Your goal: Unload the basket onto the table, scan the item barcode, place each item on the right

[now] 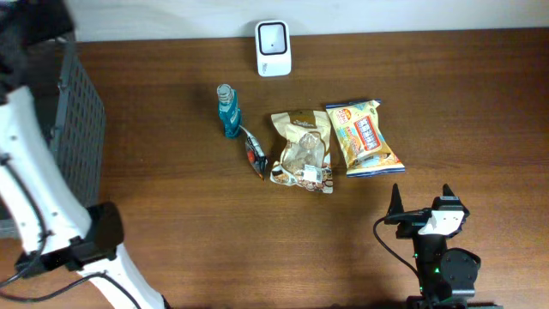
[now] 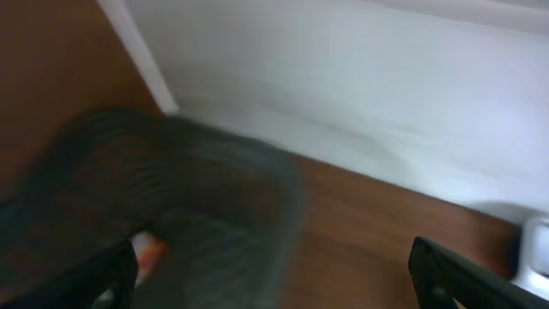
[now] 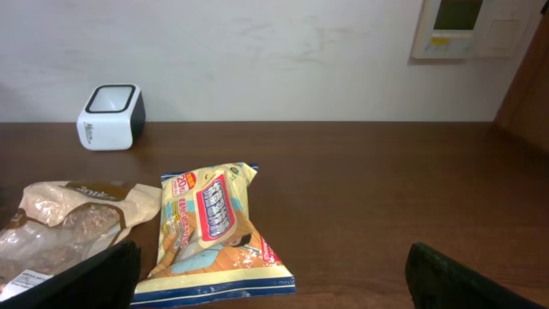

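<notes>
Snack bag, yellow (image 1: 363,137), lies lengthwise front to back, top toward wall (image 1: 429,13); left fingers (image 2: 467,279) and right fingers (image 3: 463,279) spread, empty.

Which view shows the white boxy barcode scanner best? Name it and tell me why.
The right wrist view: the white boxy barcode scanner sits large and sharp, showing its side and dark top window. Overhead shows it smaller, from above. The left wrist view catches only a blurred white sliver at its right edge.

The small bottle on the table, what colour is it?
The bottle is teal with a greyish cap; the overhead view shows it best.
</notes>
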Available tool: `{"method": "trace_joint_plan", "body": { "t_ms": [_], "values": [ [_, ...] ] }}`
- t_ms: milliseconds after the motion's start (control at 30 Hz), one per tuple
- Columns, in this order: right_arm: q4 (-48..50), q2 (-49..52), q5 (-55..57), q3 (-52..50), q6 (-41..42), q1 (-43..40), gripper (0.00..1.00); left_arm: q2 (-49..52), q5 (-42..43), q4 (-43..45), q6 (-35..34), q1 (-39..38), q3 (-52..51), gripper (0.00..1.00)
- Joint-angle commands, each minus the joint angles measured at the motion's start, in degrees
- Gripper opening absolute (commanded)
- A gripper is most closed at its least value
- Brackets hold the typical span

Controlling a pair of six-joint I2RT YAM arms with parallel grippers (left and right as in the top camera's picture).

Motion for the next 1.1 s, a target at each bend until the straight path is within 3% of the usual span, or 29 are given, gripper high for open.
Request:
{"method": "trace_joint_plan", "body": {
  "t_ms": [0, 133, 400, 533, 600, 733, 1067],
  "values": [
    [-0.33, -0.37, 0.46, -0.37, -0.13, 0.31, 0.98, -0.35, -2.21, 0.17, -0.17, 8.02, -2.23, 0.99],
    [-0.33, -0.37, 0.46, -0.37, -0.13, 0.31, 0.98, 0.98, -2.21, 0.39, 0.07, 13.94, -7.91, 0.99],
    [-0.33, -0.37, 0.46, -0.37, -0.11, 0.31, 0.98, 7.63, -2.25, 3.43, 12.39, 19.67, -18.53, 0.95],
    [-0.33, -0.37, 0.46, -0.37, -0.13, 0.31, 0.98, 10.91, -2.23, 8.37, 17.20, 20.17, -22.40, 0.84],
    [-0.33, -0.37, 0.48, -0.37, -0.13, 0.31, 0.99, 13.05, -2.21, 9.62, 18.73, 20.17, -22.88, 0.84],
    [-0.33, -0.37, 0.48, -0.37, -0.13, 0.31, 0.98, 17.46, -2.19, 11.04, 22.77, 20.11, -22.93, 0.66],
    [-0.33, -0.37, 0.46, -0.37, -0.13, 0.31, 0.99, 25.03, -2.54, 13.46, 30.18, 20.11, -22.95, 0.65]
  ]
}}
